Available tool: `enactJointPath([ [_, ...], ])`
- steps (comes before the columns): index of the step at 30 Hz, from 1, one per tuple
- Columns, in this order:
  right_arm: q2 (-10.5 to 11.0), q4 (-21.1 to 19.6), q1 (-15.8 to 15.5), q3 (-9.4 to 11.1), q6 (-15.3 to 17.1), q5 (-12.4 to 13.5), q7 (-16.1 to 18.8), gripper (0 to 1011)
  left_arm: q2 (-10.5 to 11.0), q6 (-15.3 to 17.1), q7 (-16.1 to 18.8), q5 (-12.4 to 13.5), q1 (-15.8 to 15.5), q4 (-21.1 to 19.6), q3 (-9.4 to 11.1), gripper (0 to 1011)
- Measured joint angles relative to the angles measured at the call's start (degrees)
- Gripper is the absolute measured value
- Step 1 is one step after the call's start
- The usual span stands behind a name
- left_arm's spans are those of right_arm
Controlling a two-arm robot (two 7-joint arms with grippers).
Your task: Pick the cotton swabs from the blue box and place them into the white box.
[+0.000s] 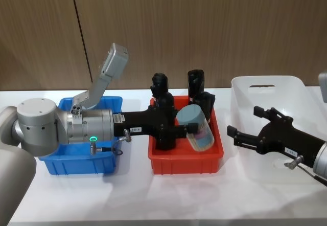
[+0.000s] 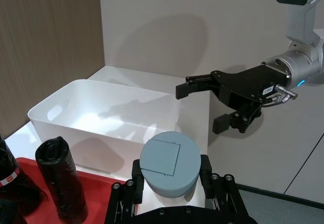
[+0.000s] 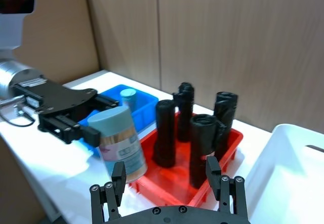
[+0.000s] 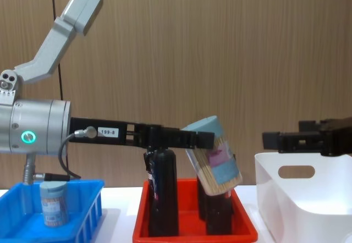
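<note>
Left gripper [image 1: 190, 126]: reaches sideways from over the blue box, with its fingers clamped on a cotton swab jar [image 4: 213, 158].
Held jar: hangs in the air above the red tray [image 1: 186, 163], tilted, with its pale blue-grey lid [image 2: 169, 163] uppermost and leaning toward the left arm; tan stems and a pale label show through the clear wall.
Black bottles [image 4: 162, 199]: stand upright in the red tray, right beside and behind the held jar; whether the jar touches any of them I cannot tell.
Blue box [image 1: 76, 164]: sits on the white table [image 1: 153, 195] just left of the red tray, under the left arm's wrist.
Second jar [image 4: 54, 203]: stands upright inside the blue box.
White box [image 4: 308, 210]: on the table to the right of the red tray, its oval handle cutout facing the wooden wall.
Right gripper [image 1: 244, 121]: hovers over the white box's left end, fingers spread apart and holding nothing, pointing toward the held jar but well apart from it.
</note>
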Motion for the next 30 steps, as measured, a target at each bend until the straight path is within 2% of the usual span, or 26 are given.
enactJointPath([
  [12,-0.1,1.5,4.0,-1.3,6.0,-1.4,6.5,1001,0.0,0.0,-0.1,0.0,0.0,0.0,0.0,659],
  [30,-2.8,4.9,9.1,-4.5,9.8,-4.7,11.9,1002,0.0,0.0,-0.1,0.0,0.0,0.0,0.0,659],
])
